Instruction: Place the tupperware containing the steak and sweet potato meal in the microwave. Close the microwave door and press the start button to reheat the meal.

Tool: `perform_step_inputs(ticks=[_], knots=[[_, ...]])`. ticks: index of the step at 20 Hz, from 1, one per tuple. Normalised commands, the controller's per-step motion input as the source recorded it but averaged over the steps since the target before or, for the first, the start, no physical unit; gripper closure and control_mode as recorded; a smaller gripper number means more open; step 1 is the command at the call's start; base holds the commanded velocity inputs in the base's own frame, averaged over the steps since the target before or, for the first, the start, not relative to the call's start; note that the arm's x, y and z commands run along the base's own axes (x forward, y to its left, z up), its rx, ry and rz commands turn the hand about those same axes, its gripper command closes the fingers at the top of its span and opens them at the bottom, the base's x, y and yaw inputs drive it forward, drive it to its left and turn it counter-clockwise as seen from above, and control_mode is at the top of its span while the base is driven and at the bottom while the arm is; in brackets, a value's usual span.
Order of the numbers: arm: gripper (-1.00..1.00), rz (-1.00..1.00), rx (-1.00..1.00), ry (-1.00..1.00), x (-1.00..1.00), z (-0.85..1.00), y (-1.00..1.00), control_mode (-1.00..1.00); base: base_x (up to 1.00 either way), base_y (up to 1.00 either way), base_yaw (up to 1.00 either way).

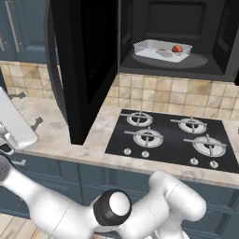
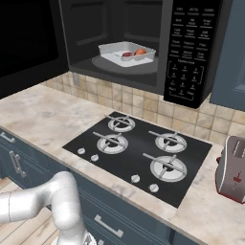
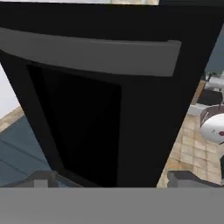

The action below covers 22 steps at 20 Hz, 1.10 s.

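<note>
Blue kitchen cabinets [image 1: 28, 28] and a beige tiled wall frame a marbled bench [image 2: 43, 119] with a black four-burner hob [image 2: 139, 153] set into it. Above the hob hangs the microwave [image 2: 143, 43], its dark cavity exposed and its button panel [image 2: 189, 52] on the right side. The microwave door [image 1: 84, 65] stands swung wide to the left, out over the bench — in the hand view its outer face, with the dark window and a long grey handle [image 3: 92, 54], sits close in front of the camera.

On the round grey turntable [image 1: 196, 60] inside the cavity rests the tupperware [image 1: 161, 50], a pale translucent tray. In it lie the steak [image 2: 127, 54] and, just beside it, the orange-red sweet potato [image 1: 177, 48].

A red-and-silver toaster [image 2: 232, 170] stands on the bench to the right of the hob.

The claw [image 3: 111, 178] faces the door's outer side with its finger tips [image 3: 41, 179] spread wide apart — released, nothing between them.
</note>
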Motion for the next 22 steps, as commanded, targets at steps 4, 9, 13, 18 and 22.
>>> perform_step_inputs(ticks=[4, 9, 13, 18, 22], knots=[[-1.0, -0.26, 0.02, 0.0, 0.36, 0.0, -0.62, -1.0, 0.0, 0.0, 0.0], [-1.0, -0.29, 0.04, -0.03, 0.01, 0.0, -0.97, -1.0, 0.0, 0.0, 0.0], [-1.0, -0.29, 0.05, -0.15, -0.17, 0.0, -1.0, -1.0, 0.0, 0.0, 0.0], [-1.0, -0.25, 0.03, -0.17, -0.27, 0.15, -1.0, -1.0, 0.0, 0.0, 0.0], [-1.0, -0.2, 0.03, -0.08, -0.23, 0.2, -1.0, -1.0, 0.0, 0.0, 0.0]])
